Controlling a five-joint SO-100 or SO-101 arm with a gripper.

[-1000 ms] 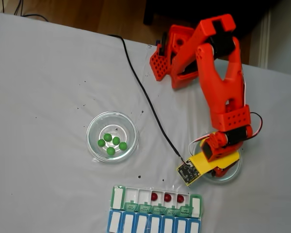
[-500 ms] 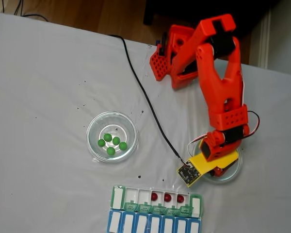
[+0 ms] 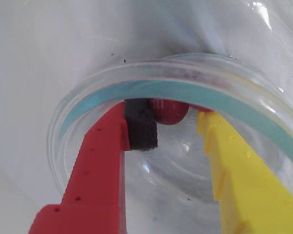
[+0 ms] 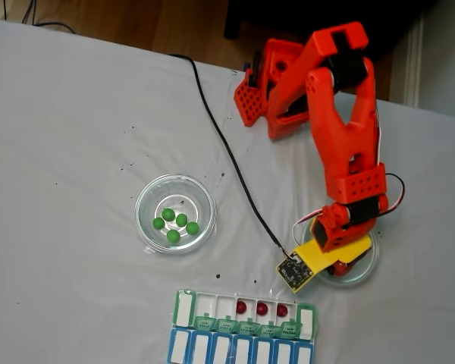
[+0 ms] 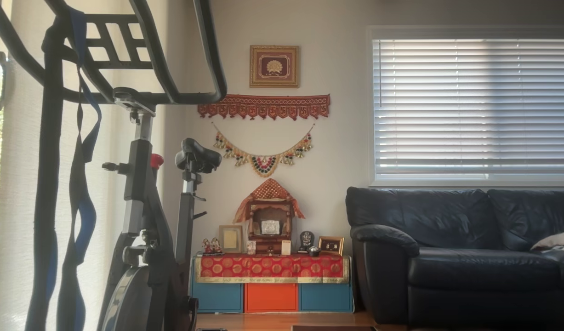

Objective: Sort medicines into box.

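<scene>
While my gripper (image 3: 178, 127) stands wide inside the glass dish (image 3: 185, 92), a dark red ball (image 3: 169, 111) sits against the far wall between my fingers. It looks glossy and light (likely to roll), so I'd pinch across its middle. Its top is blurred behind the rim.

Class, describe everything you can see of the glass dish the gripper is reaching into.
The glass dish is round, clear and shallow, with a thick rim that looks teal-tinted in the wrist view. It sits upright on the white table, right of the pill organizer's top end. The gripper, jaws apart, reaches inside beside a dark red ball near the far wall.
</scene>
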